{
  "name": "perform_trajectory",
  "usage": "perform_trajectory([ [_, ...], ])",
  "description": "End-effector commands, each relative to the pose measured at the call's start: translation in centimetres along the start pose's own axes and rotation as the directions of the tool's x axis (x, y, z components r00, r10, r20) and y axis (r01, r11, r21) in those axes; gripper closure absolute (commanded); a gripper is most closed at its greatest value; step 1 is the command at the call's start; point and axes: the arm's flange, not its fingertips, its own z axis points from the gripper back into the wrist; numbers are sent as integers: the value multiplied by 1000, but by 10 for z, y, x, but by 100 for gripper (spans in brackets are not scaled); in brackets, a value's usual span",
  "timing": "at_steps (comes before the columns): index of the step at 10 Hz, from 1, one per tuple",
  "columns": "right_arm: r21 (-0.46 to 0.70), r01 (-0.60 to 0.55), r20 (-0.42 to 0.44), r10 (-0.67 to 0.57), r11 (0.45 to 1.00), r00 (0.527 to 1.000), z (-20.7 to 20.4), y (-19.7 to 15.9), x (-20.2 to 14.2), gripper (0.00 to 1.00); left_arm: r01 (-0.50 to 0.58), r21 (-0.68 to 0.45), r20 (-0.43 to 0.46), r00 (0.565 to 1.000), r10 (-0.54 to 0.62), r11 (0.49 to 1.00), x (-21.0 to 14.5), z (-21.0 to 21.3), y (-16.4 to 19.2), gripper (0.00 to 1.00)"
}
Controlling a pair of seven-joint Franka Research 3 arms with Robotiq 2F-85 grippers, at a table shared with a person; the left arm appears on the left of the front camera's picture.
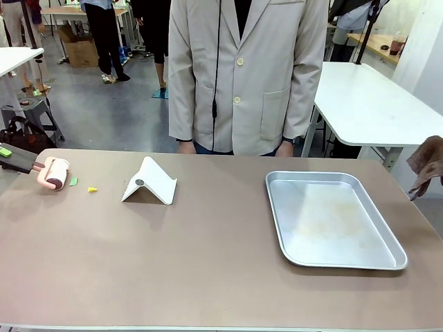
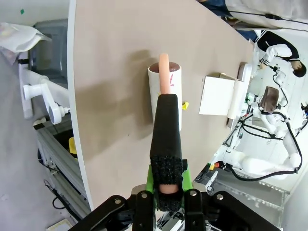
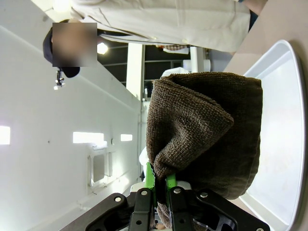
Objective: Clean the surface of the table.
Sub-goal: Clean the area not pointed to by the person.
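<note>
The taupe-brown table [image 1: 208, 263] spans the front view. At its far left lies a lint roller [image 1: 57, 173] with a white drum and a pink stem. My left gripper [image 2: 166, 192] is shut on the roller's black foam handle [image 2: 166, 139], and the drum [image 2: 164, 91] rests on the tabletop. A green scrap [image 1: 73, 181] and a yellow scrap [image 1: 92, 189] lie just right of the drum. At the right edge a brown cloth [image 1: 429, 162] hangs above the table. My right gripper [image 3: 161, 185] is shut on the cloth [image 3: 207, 130].
A white folded stand [image 1: 149, 183] sits left of centre. A shallow silver tray [image 1: 332, 218] lies on the right half. A person in a beige coat [image 1: 242, 76] stands at the far edge with hands [image 1: 185, 146] at the table rim. White tables stand behind.
</note>
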Motion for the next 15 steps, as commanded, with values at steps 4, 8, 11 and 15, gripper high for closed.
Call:
perform_trajectory([
  [4, 0, -7, 1, 7, 1000, 1000, 0, 3, -1, 90, -2, 56, -40, 999, 4, 998, 5, -23, -6, 78],
  [8, 0, -7, 1, 7, 1000, 1000, 0, 3, -1, 90, 15, 62, -98, 995, -9, 998, 9, -46, -19, 78],
  [11, 0, -7, 1, 7, 1000, 1000, 0, 3, -1, 90, 37, 64, -146, 989, -27, 997, 10, -72, -39, 78],
  [15, 0, -7, 1, 7, 1000, 1000, 0, 3, -1, 90, 28, 60, -161, 987, -18, 998, 17, -92, -64, 78],
])
